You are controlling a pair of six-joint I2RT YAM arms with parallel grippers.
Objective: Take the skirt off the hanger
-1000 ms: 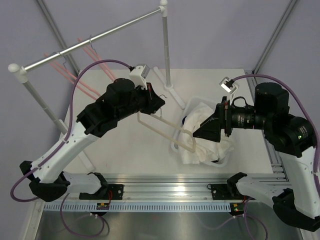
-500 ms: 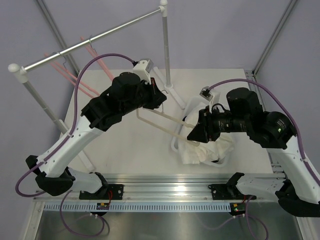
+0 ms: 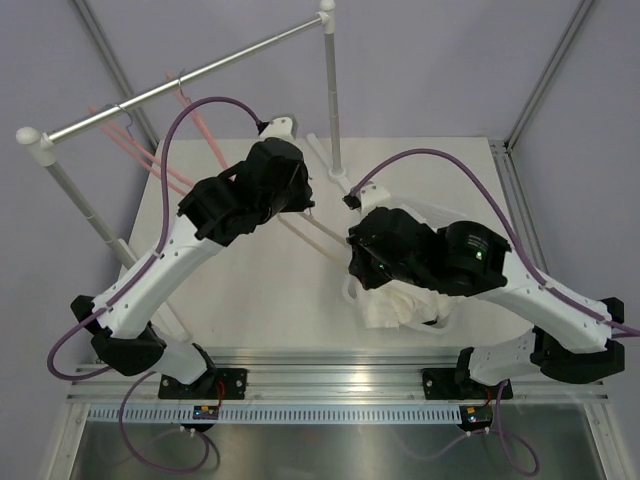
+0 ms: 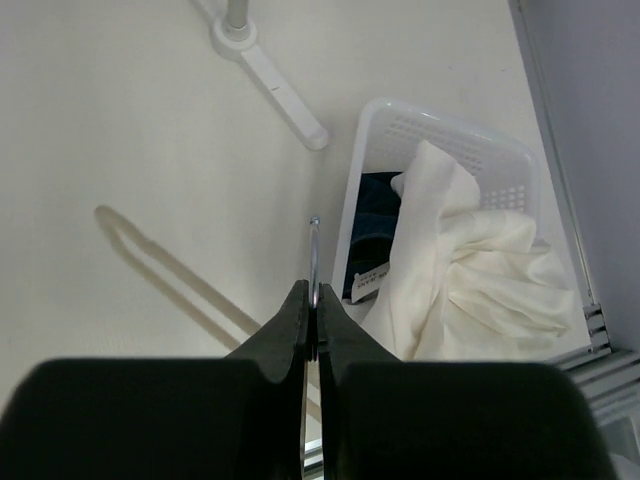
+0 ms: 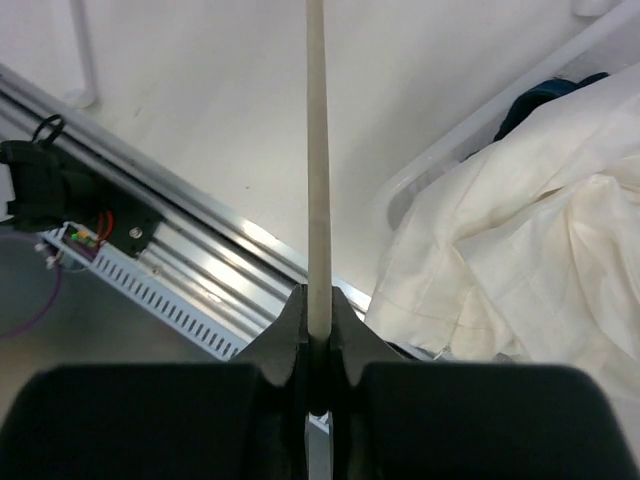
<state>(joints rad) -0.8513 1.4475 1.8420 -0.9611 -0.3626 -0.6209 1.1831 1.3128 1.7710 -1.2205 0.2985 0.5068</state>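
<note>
Right gripper (image 5: 318,305) swung left from over the basket (image 4: 440,135), now pinching the smooth cream hanger bar (image 5: 317,150); left gripper (image 4: 311,300) clamps the thin metal hook (image 4: 314,245). Crumpled cream skirt (image 4: 470,290) lies in the perforated white plastic basket.

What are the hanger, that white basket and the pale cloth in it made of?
Hanger: cream bar, smooth and matte, probably plastic or painted wood; its hook is shiny silver wire, likely metal. Basket: white, perforated walls, looks like moulded plastic. Cloth: off-white fabric, matte, soft creases, perhaps cotton.
</note>
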